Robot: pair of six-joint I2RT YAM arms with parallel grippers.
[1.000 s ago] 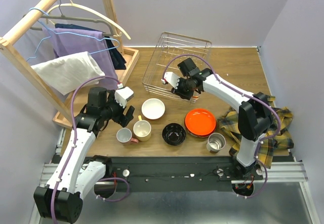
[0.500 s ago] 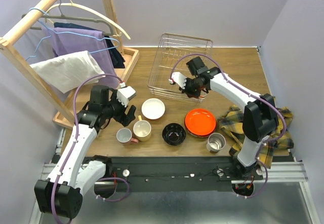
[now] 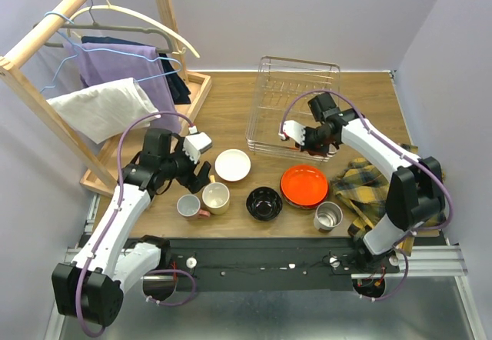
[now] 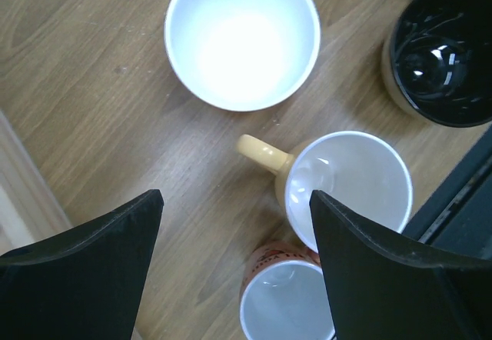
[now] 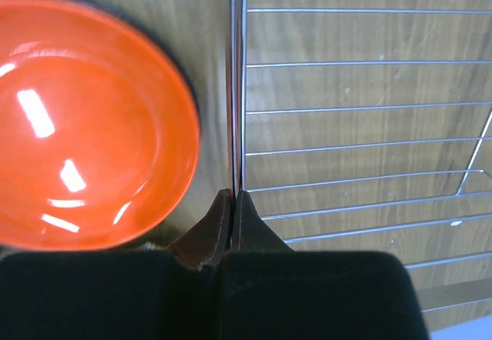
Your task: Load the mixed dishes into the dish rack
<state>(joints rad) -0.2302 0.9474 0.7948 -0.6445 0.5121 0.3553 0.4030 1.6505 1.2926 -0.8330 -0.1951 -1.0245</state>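
The silver wire dish rack [image 3: 296, 98] stands at the back right of the table. My right gripper [image 3: 309, 145] is shut on the rack's near rim wire [image 5: 237, 109], beside the orange-red bowl [image 3: 304, 185] [image 5: 84, 125]. My left gripper [image 3: 201, 172] is open and empty, above the yellow mug [image 3: 216, 197] [image 4: 338, 182] and the pink mug [image 3: 188, 206] [image 4: 286, 301]. The white bowl [image 3: 232, 165] [image 4: 242, 36], the black bowl [image 3: 264, 202] [image 4: 446, 51] and the steel cup [image 3: 328, 215] stand along the front.
A wooden clothes rack [image 3: 46, 40] with hangers and garments fills the left side, its tray [image 3: 196, 98] on the table. A plaid cloth [image 3: 400, 194] lies at the right edge. The black rail [image 3: 261, 255] runs along the front.
My right gripper has dragged the dish rack to the right and a little to the front, holding its rim. My left gripper has moved slightly right, over the mugs.
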